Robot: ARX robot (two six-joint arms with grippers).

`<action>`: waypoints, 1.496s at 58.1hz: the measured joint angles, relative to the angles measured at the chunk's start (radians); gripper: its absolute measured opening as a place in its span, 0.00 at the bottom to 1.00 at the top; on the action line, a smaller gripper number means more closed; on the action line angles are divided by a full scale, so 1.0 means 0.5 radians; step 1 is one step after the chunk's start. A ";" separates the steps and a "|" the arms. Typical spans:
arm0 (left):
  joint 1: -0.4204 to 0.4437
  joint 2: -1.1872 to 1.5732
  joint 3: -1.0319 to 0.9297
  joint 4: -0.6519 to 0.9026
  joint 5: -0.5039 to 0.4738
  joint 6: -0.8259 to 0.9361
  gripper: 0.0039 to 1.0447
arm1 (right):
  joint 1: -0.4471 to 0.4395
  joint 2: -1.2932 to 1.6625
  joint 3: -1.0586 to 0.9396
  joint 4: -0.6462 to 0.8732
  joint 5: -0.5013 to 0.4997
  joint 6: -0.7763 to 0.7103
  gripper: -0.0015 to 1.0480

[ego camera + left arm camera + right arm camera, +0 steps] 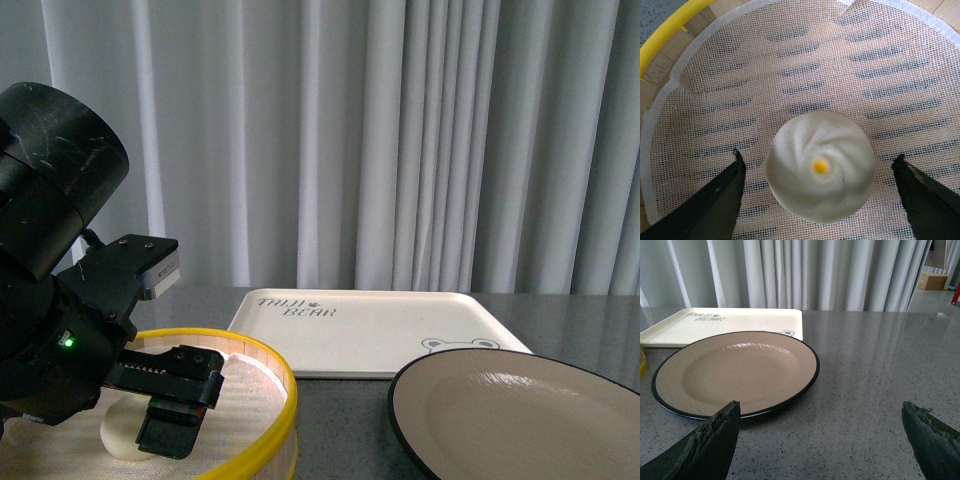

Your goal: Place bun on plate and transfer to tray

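Inside the basket, the left tool straddles the bun, released; the right tool gapes near the plate.

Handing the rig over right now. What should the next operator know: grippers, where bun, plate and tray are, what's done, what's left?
Left gripper open, straddling the bun, not closed on it. Right gripper open, empty, facing the plate.
Bun sits on the mesh liner in the steamer basket. Plate is empty on the table, in front of the tray; tray empty too.
Done: nothing placed yet. To do: grasp bun, put it on plate, move plate onto tray.
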 joint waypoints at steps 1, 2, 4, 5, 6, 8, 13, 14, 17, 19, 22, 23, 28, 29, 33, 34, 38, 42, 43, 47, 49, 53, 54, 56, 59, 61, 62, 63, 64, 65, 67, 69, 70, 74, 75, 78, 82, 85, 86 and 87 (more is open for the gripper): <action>-0.002 0.000 0.000 0.003 0.002 -0.001 0.78 | 0.000 0.000 0.000 0.000 0.000 0.000 0.92; -0.005 0.000 0.000 0.008 0.006 -0.002 0.75 | 0.000 0.000 0.000 0.000 0.000 0.000 0.92; -0.009 -0.001 0.000 0.011 0.007 -0.002 0.68 | 0.000 0.000 0.000 0.000 0.000 0.000 0.92; -0.013 -0.002 0.000 0.018 0.005 0.000 0.63 | 0.000 0.000 0.000 0.000 0.000 0.000 0.92; -0.015 -0.002 0.000 0.026 0.005 0.002 0.60 | 0.000 0.000 0.000 0.000 0.000 0.000 0.92; -0.022 -0.007 0.000 0.040 0.005 0.018 0.51 | 0.000 0.000 0.000 0.000 0.000 0.000 0.92; -0.036 -0.025 -0.005 0.056 0.004 0.047 0.38 | 0.000 0.000 0.000 0.000 0.000 0.000 0.92; -0.038 -0.028 -0.007 0.060 0.004 0.053 0.36 | 0.000 0.000 0.000 0.000 0.000 0.000 0.92; -0.050 -0.048 -0.011 0.069 0.006 0.069 0.28 | 0.000 0.000 0.000 0.000 0.000 0.000 0.92; -0.056 -0.060 -0.011 0.074 0.005 0.079 0.23 | 0.000 0.000 0.000 0.000 0.000 0.000 0.92; -0.069 -0.079 -0.011 0.083 0.002 0.105 0.16 | 0.000 0.000 0.000 0.000 0.000 0.000 0.92; -0.072 -0.082 -0.011 0.085 0.002 0.107 0.14 | 0.000 0.000 0.000 0.000 0.000 0.000 0.92; -0.097 -0.101 -0.012 0.131 -0.001 0.138 0.04 | 0.000 0.000 0.000 0.000 0.000 0.000 0.92; -0.101 -0.103 -0.012 0.140 0.002 0.139 0.03 | 0.000 0.000 0.000 0.000 0.000 0.000 0.92; -0.126 -0.109 -0.011 0.214 0.050 0.153 0.04 | 0.000 0.000 0.000 0.000 0.000 0.000 0.92; -0.137 -0.109 -0.010 0.242 0.071 0.153 0.04 | 0.000 0.000 0.000 0.000 0.000 0.000 0.92; -0.177 -0.109 0.007 0.333 0.146 0.160 0.04 | 0.000 0.000 0.000 0.000 0.000 0.000 0.92; -0.238 -0.098 0.056 0.394 0.219 0.178 0.04 | 0.000 0.000 0.000 0.000 0.000 0.000 0.92; -0.261 -0.089 0.077 0.411 0.240 0.188 0.04 | 0.000 0.000 0.000 0.000 0.000 0.000 0.92; -0.340 -0.050 0.151 0.453 0.316 0.226 0.04 | 0.000 0.000 0.000 0.000 0.000 0.000 0.92; -0.396 -0.011 0.202 0.475 0.373 0.249 0.04 | 0.000 0.000 0.000 0.000 0.000 0.000 0.92; -0.529 0.119 0.313 0.569 0.540 0.273 0.04 | 0.000 0.000 0.000 0.000 0.000 0.000 0.92; -0.553 0.149 0.337 0.581 0.557 0.273 0.04 | 0.000 0.000 0.000 0.000 0.000 0.000 0.92; -0.612 0.217 0.402 0.591 0.584 0.280 0.04 | 0.000 0.000 0.000 0.000 0.000 0.000 0.92; -0.655 0.271 0.459 0.590 0.587 0.282 0.04 | 0.000 0.000 0.000 0.000 0.000 0.000 0.92; -0.683 0.310 0.509 0.579 0.584 0.282 0.04 | 0.000 0.000 0.000 0.000 0.000 0.000 0.92; -0.700 0.336 0.542 0.568 0.581 0.286 0.04 | 0.000 0.000 0.000 0.000 0.000 0.000 0.92; -0.709 0.349 0.560 0.562 0.579 0.288 0.04 | 0.000 0.000 0.000 0.000 0.000 0.000 0.92; -0.725 0.374 0.594 0.550 0.571 0.290 0.04 | 0.000 0.000 0.000 0.000 0.000 0.000 0.92; -0.732 0.387 0.612 0.543 0.566 0.291 0.04 | 0.000 0.000 0.000 0.000 0.000 0.000 0.92; -0.754 0.425 0.664 0.518 0.546 0.296 0.04 | 0.000 0.000 0.000 0.000 0.000 0.000 0.92; -0.780 0.478 0.729 0.475 0.506 0.310 0.04 | 0.000 0.000 0.000 0.000 0.000 0.000 0.92; -0.786 0.491 0.747 0.462 0.494 0.314 0.04 | 0.000 0.000 0.000 0.000 0.000 0.000 0.92; -0.821 0.571 0.834 0.383 0.457 0.329 0.04 | 0.000 0.000 0.000 0.000 0.000 0.000 0.92; -0.831 0.594 0.855 0.358 0.460 0.332 0.04 | 0.000 0.000 0.000 0.000 0.000 0.000 0.92; -0.857 0.659 0.906 0.291 0.442 0.341 0.04 | 0.000 0.000 0.000 0.000 0.000 0.000 0.92; -0.888 0.741 0.974 0.198 0.359 0.349 0.04 | 0.000 0.000 0.000 0.000 0.000 0.000 0.92; -0.903 0.783 1.006 0.160 0.323 0.355 0.04 | 0.000 0.000 0.000 0.000 0.000 0.000 0.92; -0.905 0.791 1.013 0.153 0.314 0.356 0.04 | 0.000 0.000 0.000 0.000 0.000 0.000 0.92; -0.910 0.805 1.028 0.138 0.297 0.356 0.04 | 0.000 0.000 0.000 0.000 0.000 0.000 0.92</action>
